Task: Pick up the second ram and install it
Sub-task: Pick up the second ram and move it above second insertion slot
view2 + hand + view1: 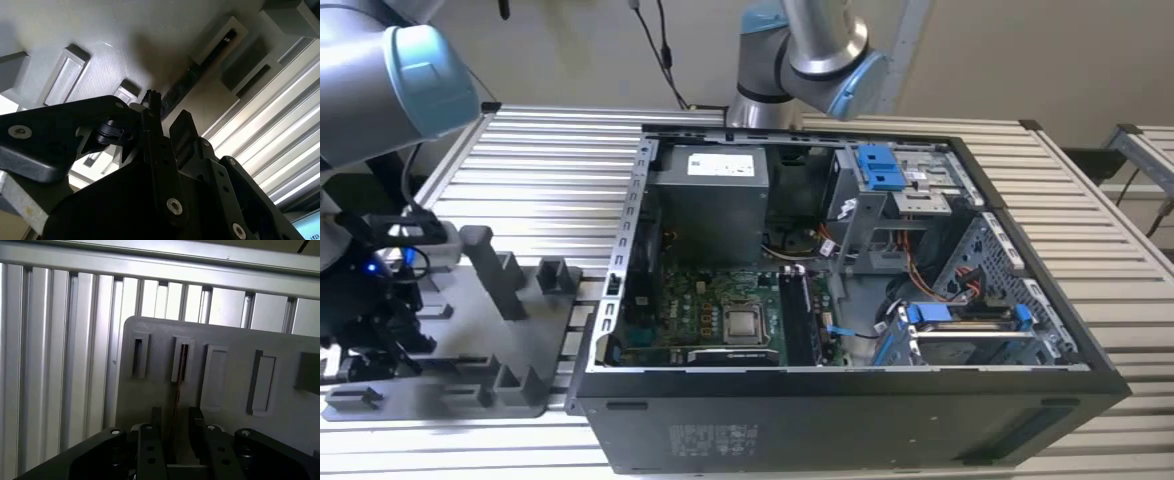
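OK, I see the gripper [175, 416] spread in the first wrist view, one finger either side of the ram [177, 392], gaps both sides. Ram stands edge-on in a grey tray [230, 345] slot. Slatted table [60, 340] beyond. Open PC case [854, 420] towards the exterior view's right.

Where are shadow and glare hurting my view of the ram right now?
Second wrist view: a shadow covers the ram in the grey tray, just past the gripper; the table slats glare. First wrist view: even light, ram edge shows.
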`<state>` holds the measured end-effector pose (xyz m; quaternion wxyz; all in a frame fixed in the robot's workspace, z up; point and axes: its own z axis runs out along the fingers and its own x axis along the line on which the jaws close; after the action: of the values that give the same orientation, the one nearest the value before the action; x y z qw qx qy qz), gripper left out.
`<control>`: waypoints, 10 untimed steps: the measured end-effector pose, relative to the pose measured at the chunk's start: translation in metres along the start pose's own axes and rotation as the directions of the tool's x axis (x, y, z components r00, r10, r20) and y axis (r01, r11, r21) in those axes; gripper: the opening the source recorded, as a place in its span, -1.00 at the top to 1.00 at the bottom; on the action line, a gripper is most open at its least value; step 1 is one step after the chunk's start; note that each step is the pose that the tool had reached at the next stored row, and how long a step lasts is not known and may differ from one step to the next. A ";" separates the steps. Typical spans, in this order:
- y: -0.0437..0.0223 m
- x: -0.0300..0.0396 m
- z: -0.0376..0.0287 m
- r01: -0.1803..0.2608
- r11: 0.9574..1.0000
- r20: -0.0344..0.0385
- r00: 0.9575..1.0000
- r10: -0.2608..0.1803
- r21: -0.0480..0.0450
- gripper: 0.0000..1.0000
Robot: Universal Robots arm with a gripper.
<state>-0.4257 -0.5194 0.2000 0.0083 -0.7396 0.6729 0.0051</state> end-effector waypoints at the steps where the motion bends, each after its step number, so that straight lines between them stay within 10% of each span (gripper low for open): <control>1: 0.0000 0.0000 0.0008 0.002 1.000 0.000 1.000 -0.002 0.001 0.28; 10: 0.0002 0.0001 0.0051 0.004 1.000 -0.001 1.000 -0.004 0.006 0.28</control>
<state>-0.4258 -0.5194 0.1949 0.0102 -0.7409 0.6715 0.0030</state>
